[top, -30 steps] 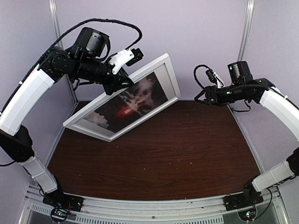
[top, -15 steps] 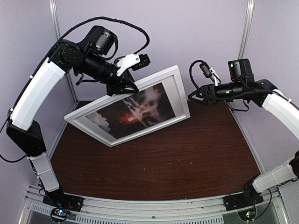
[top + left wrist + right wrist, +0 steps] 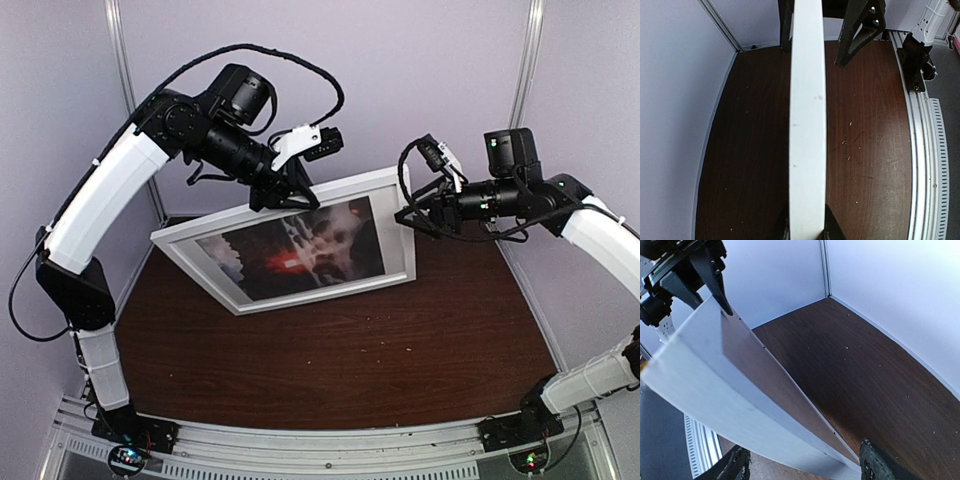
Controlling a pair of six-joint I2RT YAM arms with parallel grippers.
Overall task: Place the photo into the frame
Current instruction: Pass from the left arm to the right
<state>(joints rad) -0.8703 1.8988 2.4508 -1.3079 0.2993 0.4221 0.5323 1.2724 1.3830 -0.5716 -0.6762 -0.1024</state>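
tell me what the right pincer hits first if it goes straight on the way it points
The frame: its right end lies between the open jaws of the right pincer in the wrist view, so that white edge likely comes first, though the gap left is unclear.

The frame (image 3: pixel 330 292) stands tilted over the table (image 3: pixel 380 350), spanning the gap between the two grippers. The left gripper (image 3: pixel 285 195) sits on the frame's upper edge with one finger on each face, so the frame hangs below it and stretches off to its right. The photo (image 3: pixel 295 250) lies inside the frame, directly under the left gripper. The right gripper (image 3: pixel 405 215) is at the frame's upper right corner, a finger on either side of the edge. From there the frame runs away leftward to the left gripper at its far end.
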